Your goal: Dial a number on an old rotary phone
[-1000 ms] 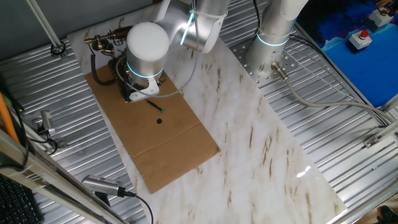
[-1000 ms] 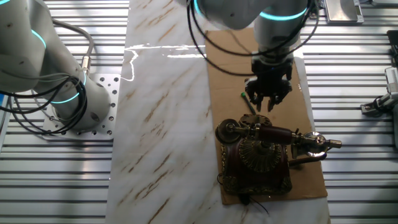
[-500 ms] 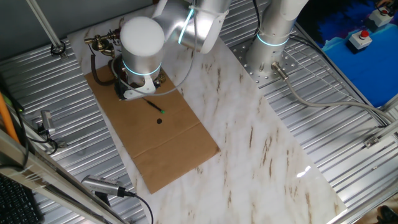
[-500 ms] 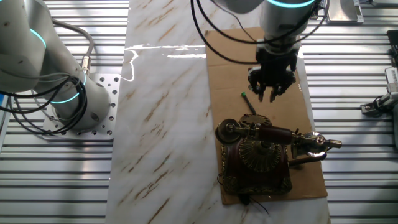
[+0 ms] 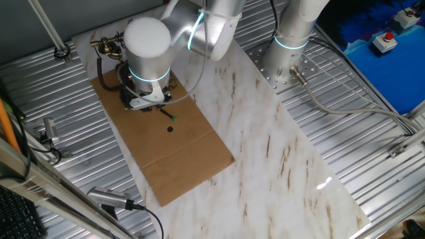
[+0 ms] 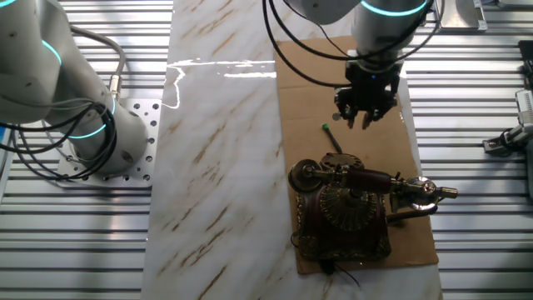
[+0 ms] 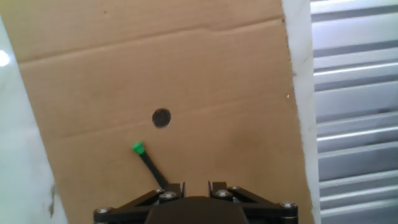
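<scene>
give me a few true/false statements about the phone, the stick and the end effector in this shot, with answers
1. The old rotary phone stands on the cardboard sheet. True.
2. The handset is lifted off the phone and held by the end effector. False: it lies across the top of the phone, and the end effector holds nothing.
3. The green-tipped black stick lies flat on the cardboard. True.
4. The end effector is pressing on the dial. False: it hangs above the cardboard, apart from the phone.
5. The phone sits on the metal slats. False: it is on the cardboard over the marble board.
</scene>
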